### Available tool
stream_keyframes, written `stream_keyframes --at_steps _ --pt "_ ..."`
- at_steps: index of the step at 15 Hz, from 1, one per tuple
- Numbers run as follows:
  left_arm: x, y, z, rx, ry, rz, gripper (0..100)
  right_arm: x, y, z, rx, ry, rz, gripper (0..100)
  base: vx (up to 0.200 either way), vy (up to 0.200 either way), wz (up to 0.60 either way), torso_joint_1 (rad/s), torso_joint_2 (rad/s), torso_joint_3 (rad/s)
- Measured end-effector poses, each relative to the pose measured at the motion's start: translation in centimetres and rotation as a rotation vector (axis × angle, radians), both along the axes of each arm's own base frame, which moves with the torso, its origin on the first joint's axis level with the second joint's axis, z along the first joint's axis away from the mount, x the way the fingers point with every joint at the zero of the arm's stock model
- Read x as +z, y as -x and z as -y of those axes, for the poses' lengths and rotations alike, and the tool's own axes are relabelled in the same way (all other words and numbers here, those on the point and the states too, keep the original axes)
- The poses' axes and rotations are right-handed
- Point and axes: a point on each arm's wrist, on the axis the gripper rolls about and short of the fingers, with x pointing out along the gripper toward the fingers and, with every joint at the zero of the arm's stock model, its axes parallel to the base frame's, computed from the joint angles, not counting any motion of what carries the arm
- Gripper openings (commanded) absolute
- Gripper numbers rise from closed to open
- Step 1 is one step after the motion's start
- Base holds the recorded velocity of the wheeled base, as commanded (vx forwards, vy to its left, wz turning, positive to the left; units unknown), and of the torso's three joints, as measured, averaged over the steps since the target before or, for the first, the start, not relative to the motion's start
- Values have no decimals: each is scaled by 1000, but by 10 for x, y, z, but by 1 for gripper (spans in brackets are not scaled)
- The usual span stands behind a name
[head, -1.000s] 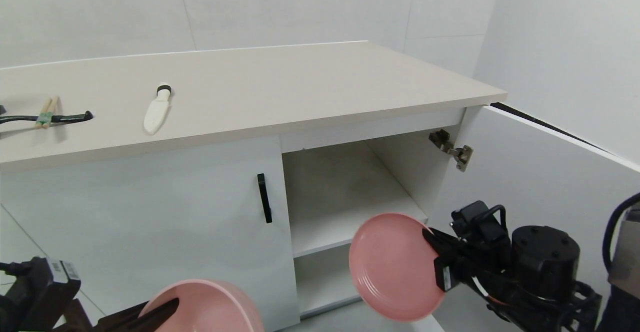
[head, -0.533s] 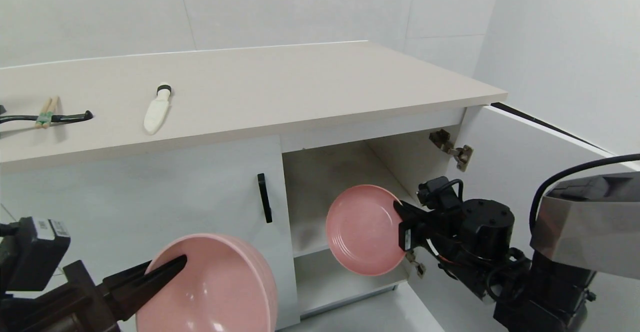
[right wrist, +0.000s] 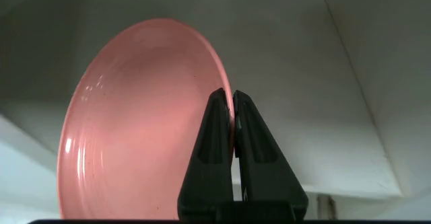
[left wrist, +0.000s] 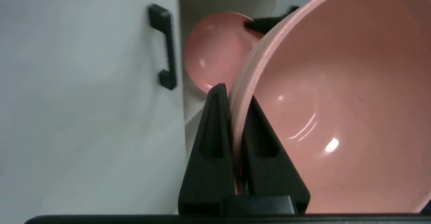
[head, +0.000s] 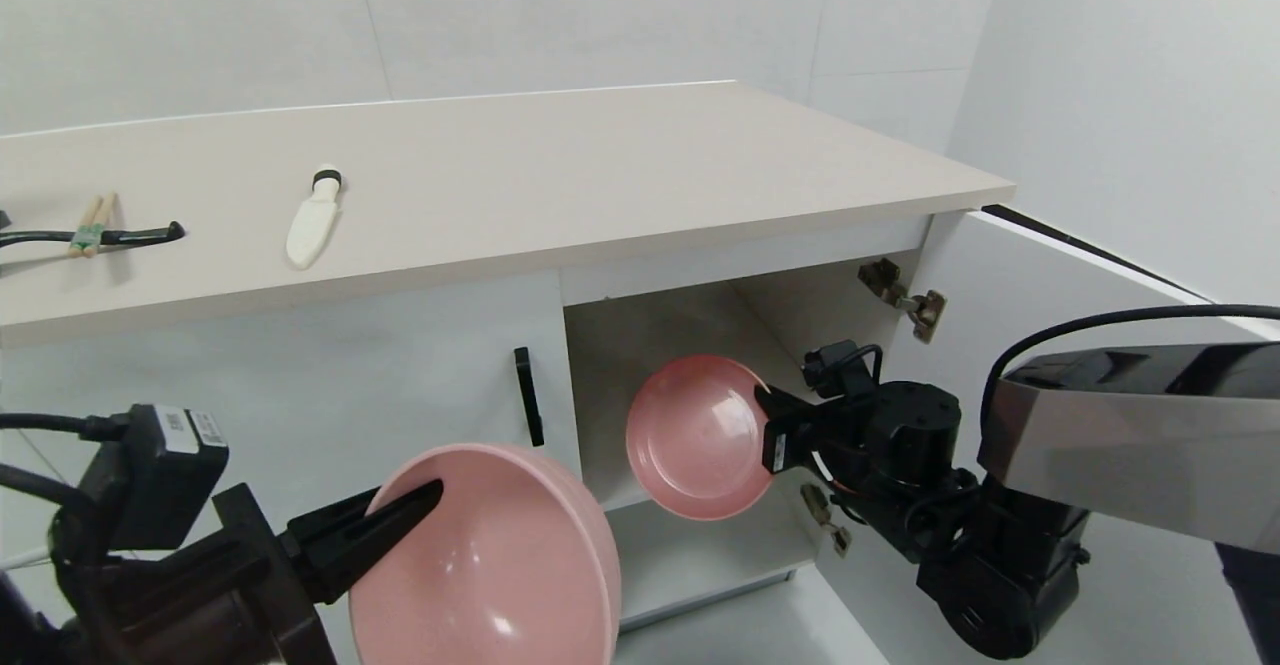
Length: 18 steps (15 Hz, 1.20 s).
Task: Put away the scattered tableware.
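Right gripper (head: 765,423) is clamped on the rim of the pink plate (head: 695,437), fingers nearly together with just the rim between them. Plate is tilted up on edge in the mouth of the cabinet (head: 300,385)'s open right bay, at shelf (head: 610,385) level. Can't tell if it's past the shelf lip. A rim pinch looks like the only workable grip on something this flat, and carrying it on edge keeps it slim through the opening, my guess. It'll need laying flat before release or it lands on its rim and rolls

Left gripper (head: 425,500) is pinching the wall of the pink bowl (head: 500,565), one finger inside, one outside. Bowl is low in front of the cabinet's closed left door, below the door handle (head: 527,395), opening tilted upward. Reads as queued, parked clear of the bay while the plate goes first

Cabinet's right door (head: 1000,285) is swung wide, and the right arm sits between it and the bay. Risk: plate edge clipping the shelf lip or the hinge (head: 905,300)

On the cabinet top: white knife-like utensil (head: 312,215) and chopsticks (head: 92,225), well apart from both arms, not yet put away. Task looks early-to-mid
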Motion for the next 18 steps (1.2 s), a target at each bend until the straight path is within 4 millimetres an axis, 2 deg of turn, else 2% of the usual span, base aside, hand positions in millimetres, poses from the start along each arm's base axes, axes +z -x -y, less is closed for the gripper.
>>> stream_keyframes --at_steps 1,6,11,18 --pt "-2 1 1 -11 -16 1 0 -4 -5 -1 -2 -8 0 0 200 0 0 2 2 7" --pt "-9 7 -1 -37 -72 28 0 -34 -24 -5 -24 -33 -37 0 0 0 0 0 0 0" --pt "-13 8 -2 -38 -87 23 0 -48 -31 -9 -33 -80 -67 0 0 0 0 0 0 0" --pt "-13 8 -2 -37 -86 23 0 -58 -50 -20 -38 -143 -35 0 0 0 0 0 0 0"
